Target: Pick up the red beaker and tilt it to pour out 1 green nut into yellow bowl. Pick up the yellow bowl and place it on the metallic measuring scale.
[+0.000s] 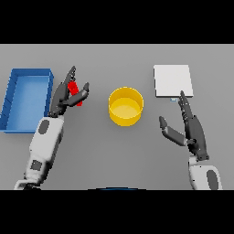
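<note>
Things on the desk [91, 155] are few: one red beaker [73, 91], one yellow bowl [125, 106], one scale [172, 81] and one blue tray [26, 98]. The green nut I cannot see anywhere.

The beaker is left of the bowl and right of the tray, well apart from the bowl. The left hand [66, 97] is at it: the long fingers lie along its left side and the thumb comes to its right side, so the beaker sits between them and only parts of its red body show. The fingers are not yet closed around it. If the beaker stands on the desk or is lifted, I cannot tell.

The bowl stands in the middle of the desk, upright, and its inside looks plain yellow. The scale is a flat pale square at the far right, apart from the bowl.

The right hand [193, 130] is near the right edge, just below the scale. Its fingers are straight and point toward the scale, the thumb spreads to the left, and it holds nothing.

The desk is plain grey and smooth. No room shows around it.
</note>
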Controlling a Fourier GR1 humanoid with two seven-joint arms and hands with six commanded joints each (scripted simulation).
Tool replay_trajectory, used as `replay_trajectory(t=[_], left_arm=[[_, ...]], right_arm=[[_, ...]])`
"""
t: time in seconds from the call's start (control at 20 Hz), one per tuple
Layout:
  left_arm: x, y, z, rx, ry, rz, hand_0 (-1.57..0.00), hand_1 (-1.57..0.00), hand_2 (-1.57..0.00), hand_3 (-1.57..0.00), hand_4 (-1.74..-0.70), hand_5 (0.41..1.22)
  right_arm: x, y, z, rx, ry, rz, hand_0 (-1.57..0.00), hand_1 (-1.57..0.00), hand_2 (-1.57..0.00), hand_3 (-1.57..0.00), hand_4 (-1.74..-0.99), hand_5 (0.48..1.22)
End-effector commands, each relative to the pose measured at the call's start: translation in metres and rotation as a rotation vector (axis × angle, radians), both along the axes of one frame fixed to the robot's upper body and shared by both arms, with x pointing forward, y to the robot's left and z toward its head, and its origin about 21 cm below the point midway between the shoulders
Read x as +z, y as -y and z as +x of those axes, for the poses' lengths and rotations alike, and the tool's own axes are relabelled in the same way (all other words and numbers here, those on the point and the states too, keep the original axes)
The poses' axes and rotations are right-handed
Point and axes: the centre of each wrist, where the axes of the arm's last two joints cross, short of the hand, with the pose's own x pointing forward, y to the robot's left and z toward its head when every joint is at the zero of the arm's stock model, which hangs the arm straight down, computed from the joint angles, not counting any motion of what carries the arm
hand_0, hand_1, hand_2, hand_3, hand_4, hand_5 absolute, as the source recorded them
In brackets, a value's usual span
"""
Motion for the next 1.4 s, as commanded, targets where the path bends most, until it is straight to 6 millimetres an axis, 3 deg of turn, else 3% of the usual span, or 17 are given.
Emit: replay_trajectory(t=[0.0, 0.05, 0.15, 0.2, 0.3, 0.4, 0.45, 0.55, 0.7, 0.85, 1.1, 1.35], left_arm=[[-0.004, 0.008, -0.001, 0.001, 0.015, -0.017, -0.08, -0.09, -0.16, -0.13, -1.36, 0.761], [-0.005, 0.009, 0.0, 0.011, 0.027, -0.024, -0.21, -0.23, -0.29, -0.25, -1.4, 0.787], [-0.007, 0.012, 0.002, 0.056, 0.027, 0.002, -0.55, -0.59, -0.66, -0.73, -1.47, 0.943], [-0.009, 0.013, 0.001, 0.068, 0.017, 0.038, -0.76, -0.78, -0.84, -0.88, -1.52, 0.999], [-0.006, 0.018, 0.003, 0.061, 0.032, 0.089, -1.05, -1.07, -1.11, -1.06, -1.59, 1.079], [-0.005, 0.02, 0.003, 0.045, 0.049, 0.079, -1.24, -1.25, -1.27, -1.15, -1.64, 1.13], [-0.007, 0.02, 0.003, 0.041, 0.035, 0.079, -1.3, -1.31, -1.33, -1.24, -1.6, 1.148], [-0.005, 0.021, 0.004, 0.041, 0.044, 0.086, -1.4, -1.41, -1.42, -1.36, -1.54, 1.174], [0.004, 0.011, 0.008, 0.025, 0.079, -0.036, -1.48, -1.49, -1.49, -1.46, -1.64, 1.157], [0.023, 0.014, 0.012, 0.0, 0.116, -0.079, -1.53, -1.53, -1.53, -1.52, -1.69, 1.14], [0.047, 0.01, 0.017, -0.049, 0.154, -0.004, -1.56, -1.56, -1.56, -1.55, -1.72, 1.13], [0.057, 0.013, 0.018, -0.085, 0.162, 0.08, -1.56, -1.56, -1.56, -1.55, -1.72, 1.139]], right_arm=[[-0.001, 0.003, -0.001, -0.002, -0.006, -0.004, 0.0, 0.0, 0.0, 0.0, -1.242, 0.645], [0.0, 0.005, -0.002, -0.003, -0.003, -0.01, 0.0, 0.0, 0.0, 0.0, -1.24, 0.645], [0.002, 0.004, 0.001, -0.001, 0.0, -0.006, 0.0, 0.0, 0.0, 0.0, -1.237, 0.648], [0.001, 0.003, 0.001, -0.002, -0.003, 0.001, 0.0, 0.0, 0.0, 0.0, -1.239, 0.648], [-0.001, 0.004, -0.003, 0.001, -0.004, -0.005, 0.0, 0.0, 0.0, 0.0, -1.239, 0.648], [0.0, 0.0, -0.001, 0.004, -0.004, -0.001, 0.0, 0.0, 0.0, 0.0, -1.242, 0.65], [-0.003, -0.004, -0.003, 0.015, -0.001, 0.016, 0.0, 0.0, 0.0, 0.0, -1.25, 0.647], [-0.002, -0.002, -0.002, 0.013, -0.005, 0.02, 0.0, 0.0, 0.0, 0.0, -1.255, 0.644], [-0.003, 0.0, -0.004, 0.007, 0.003, 0.005, 0.0, 0.0, 0.0, 0.0, -1.248, 0.645], [0.003, 0.001, -0.004, 0.003, 0.023, -0.004, 0.0, 0.0, 0.0, 0.0, -1.236, 0.644], [-0.004, -0.002, -0.003, 0.008, 0.022, -0.026, 0.0, 0.0, 0.0, 0.0, -1.219, 0.653], [-0.002, -0.002, 0.002, 0.004, 0.047, -0.044, 0.0, 0.0, 0.0, 0.0, -1.219, 0.661]])
